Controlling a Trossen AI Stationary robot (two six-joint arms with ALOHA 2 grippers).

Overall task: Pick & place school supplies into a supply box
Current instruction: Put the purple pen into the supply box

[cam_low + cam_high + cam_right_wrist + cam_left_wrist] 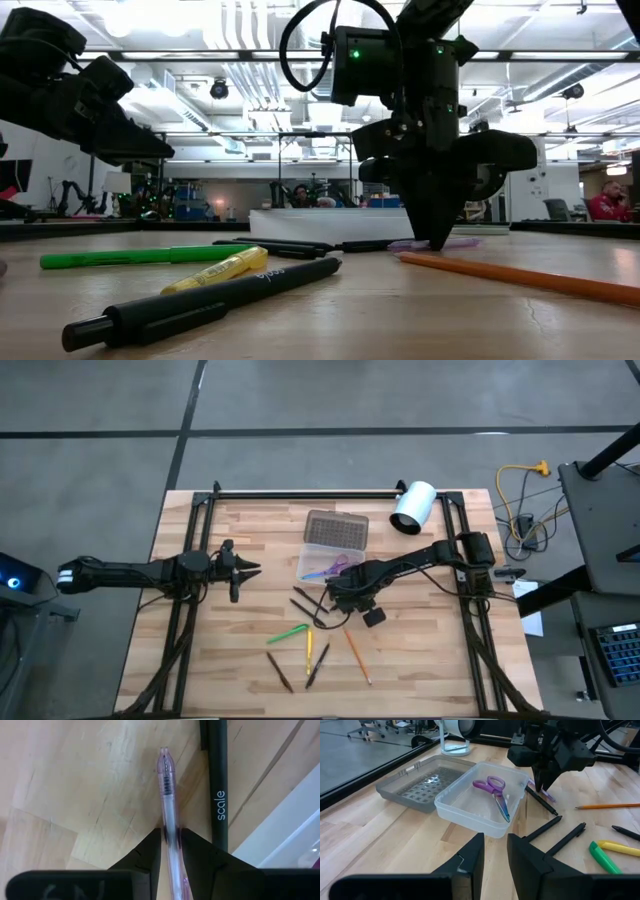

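Wood surface is seen from above, framed by dark rails, with a white lamp standing at its far right part. The two arms are the next largest things. The left arm is stretched out over the left side, and the left gripper hangs above bare wood, well apart from the supplies; its fingers are held slightly apart and nothing is between them. The right arm reaches in from the right, and the right gripper is lowered to the surface just beside the box, on its near side.

The box is a clear case standing open near the middle of the surface, with its grey lid folded flat behind it. Purple scissors are lying inside it.

A clear pen with a purplish tint is lying flat on the wood, and the right fingers are on either side of its barrel. A black pen with the word "scale" is lying just beside it, between it and the box.

Nearer the front edge the other supplies are scattered: a green marker, a yellow one, an orange pencil and some dark pens.
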